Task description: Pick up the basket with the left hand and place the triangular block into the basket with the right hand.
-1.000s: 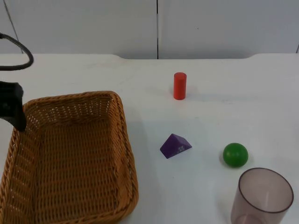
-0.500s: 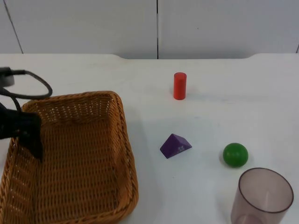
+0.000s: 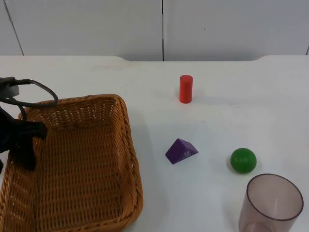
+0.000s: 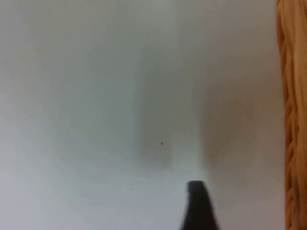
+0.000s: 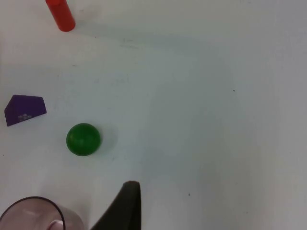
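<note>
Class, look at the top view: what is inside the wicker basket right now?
The wicker basket holds no block; its woven floor shows bare. The left pincer hangs over its left rim, hiding a patch of weave there. The purple triangular block lies outside, on the table.

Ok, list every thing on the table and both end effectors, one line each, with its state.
basket: on the table, upright, nothing inside.
triangular block: on the table, outside the basket, untouched.
red cylinder: standing upright.
green ball: resting on the table beside the cup.
translucent cup: upright, mouth up.
left end effector: at the basket's left rim.
right end effector: waiting above the table near the cup.
</note>
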{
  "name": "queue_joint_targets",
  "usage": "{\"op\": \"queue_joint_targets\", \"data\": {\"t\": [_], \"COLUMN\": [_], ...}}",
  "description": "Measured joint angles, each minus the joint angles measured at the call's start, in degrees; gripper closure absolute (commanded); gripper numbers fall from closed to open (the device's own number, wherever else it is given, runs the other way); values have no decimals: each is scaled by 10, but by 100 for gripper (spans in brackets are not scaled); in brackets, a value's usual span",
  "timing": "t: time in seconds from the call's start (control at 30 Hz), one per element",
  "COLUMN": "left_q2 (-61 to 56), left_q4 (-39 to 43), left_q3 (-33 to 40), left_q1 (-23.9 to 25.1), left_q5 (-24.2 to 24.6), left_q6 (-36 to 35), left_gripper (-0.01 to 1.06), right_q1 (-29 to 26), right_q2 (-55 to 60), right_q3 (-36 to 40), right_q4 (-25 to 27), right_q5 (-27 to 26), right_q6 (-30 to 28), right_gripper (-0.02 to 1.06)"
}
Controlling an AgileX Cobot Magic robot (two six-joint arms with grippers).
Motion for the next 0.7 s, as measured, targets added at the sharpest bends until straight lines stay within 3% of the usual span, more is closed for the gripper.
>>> {"op": "queue_joint_targets", "data": {"t": [0.1,0.23,0.27,0.3,0.47,0.6,0.7], "left_q2": [0,5,5,6,-1,-48,-109], "left_q4": [-8,-26,-37,-41,-57,-60,-60], "left_q3": [0,0,0,0,0,0,0], "left_q1": [0,0,0,0,0,0,0], "left_q5": [0,0,0,0,4,34,87], "left_q6": [0,0,0,-1,-2,-2,8], "left_gripper": [64,94,94,104,105,105,105], "right_q1": [0,0,0,0,0,0,0], "right_q2": [0,0,0,0,0,0,0], "right_q3": [0,0,0,0,0,0,0], "right_q4": [0,0,0,0,0,0,0], "right_q5": [0,0,-1,-1,-3,-3,-4], "right_q6": [0,0,0,0,0,-2,-2], "right_gripper": [-1,-1,-1,-1,-1,-1,-1]}}
